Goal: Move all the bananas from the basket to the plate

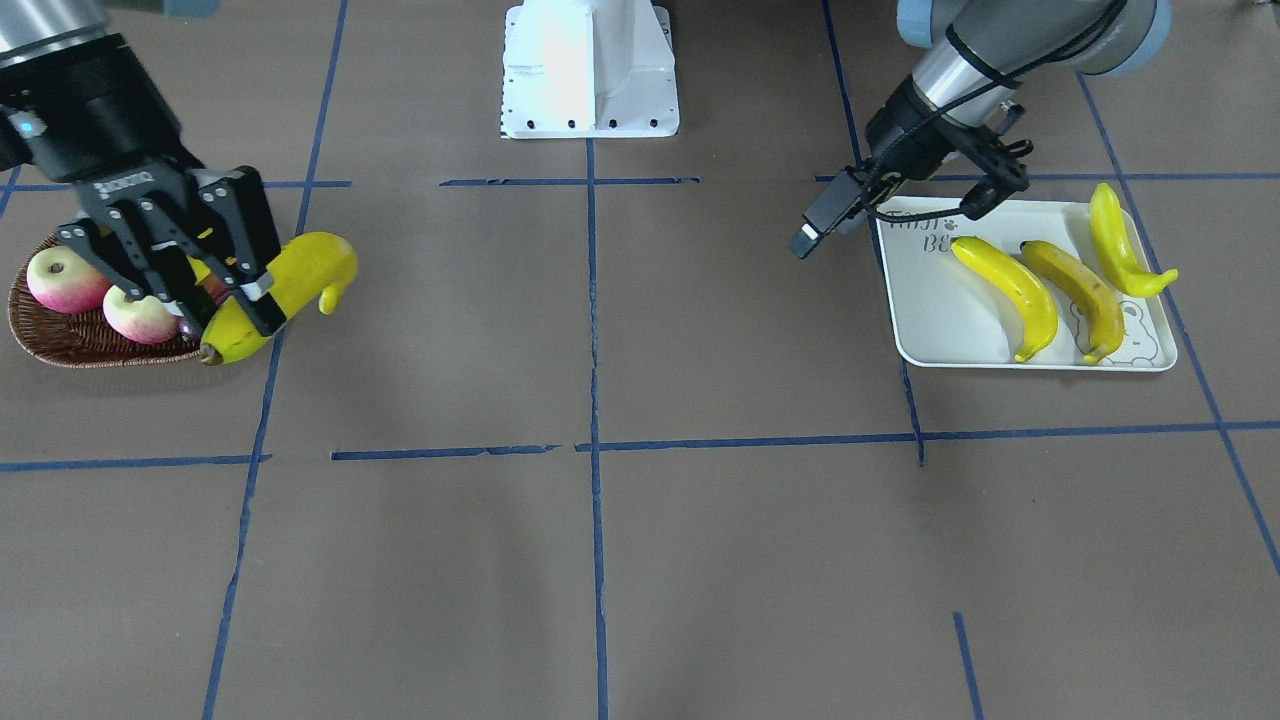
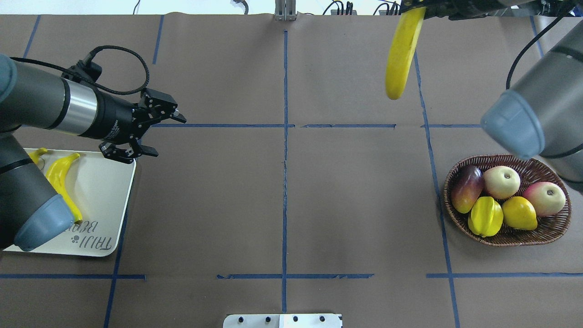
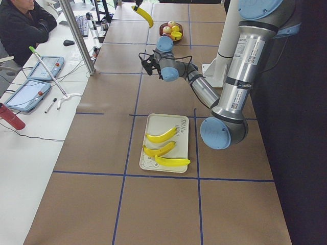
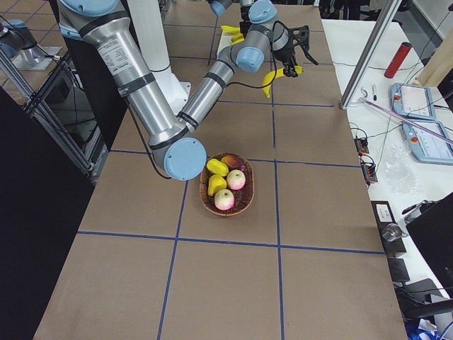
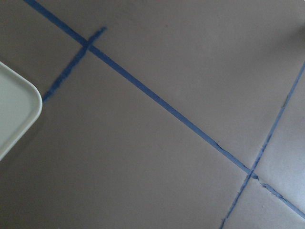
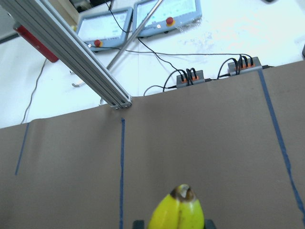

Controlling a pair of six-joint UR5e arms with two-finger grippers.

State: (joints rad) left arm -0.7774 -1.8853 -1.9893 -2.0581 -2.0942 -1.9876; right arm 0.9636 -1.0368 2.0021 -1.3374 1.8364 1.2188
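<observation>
A: Where is the banana (image 1: 305,265)?

B: Clamped in the right claw (image 1: 232,322), gripped near one end. It hangs in the air, well apart from the basket (image 2: 501,240).

A: And the plate (image 1: 940,320)?

B: Three bananas (image 1: 1075,285) lie side by side on it. The left claw (image 2: 168,136) hovers over the table (image 2: 341,205) just beside the plate's edge, spread wide and empty.
</observation>
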